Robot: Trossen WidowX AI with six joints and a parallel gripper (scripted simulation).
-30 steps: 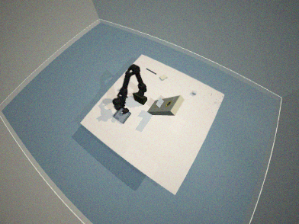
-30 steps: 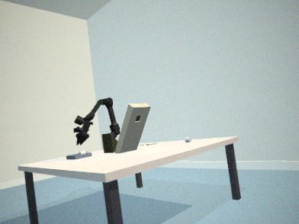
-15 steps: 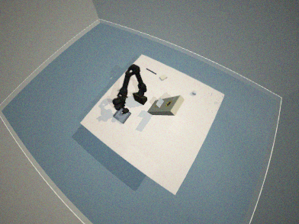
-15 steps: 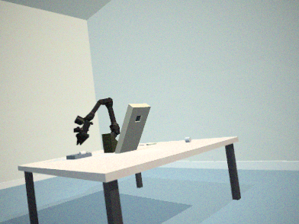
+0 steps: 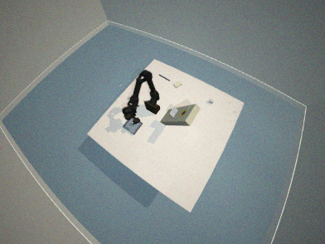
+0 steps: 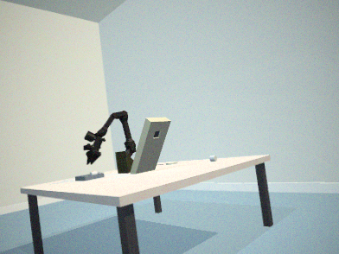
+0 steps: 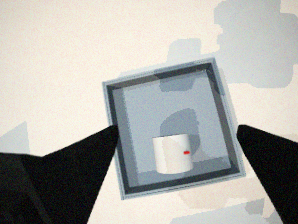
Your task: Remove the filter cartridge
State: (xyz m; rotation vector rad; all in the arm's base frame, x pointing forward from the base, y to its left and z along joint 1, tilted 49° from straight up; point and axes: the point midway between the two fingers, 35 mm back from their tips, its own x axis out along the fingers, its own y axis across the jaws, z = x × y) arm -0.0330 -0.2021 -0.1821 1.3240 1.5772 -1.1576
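Observation:
A white round cartridge (image 7: 172, 154) (image 6: 95, 173) lies on its side inside the tray (image 7: 145, 110) (image 5: 132, 129) (image 6: 84, 177), near the wall at the bottom of the wrist view. A small red mark shows on its side; its slots do not show. My gripper (image 7: 176, 130) (image 6: 91, 162) (image 5: 133, 121) is wide open and empty, above the tray, with a gap below its fingertips in the exterior view. The service panel (image 5: 191, 114) (image 6: 147, 151) stands tilted, away from the gripper, with a dark opening in its face in the top view.
A dark box (image 5: 152, 108) (image 6: 124, 161) stands between the arm's base and the panel. A dark rod (image 5: 164, 77), a pale block (image 5: 177, 84) and a small whitish piece (image 5: 211, 101) (image 6: 213, 158) lie farther off on the table (image 5: 182, 166).

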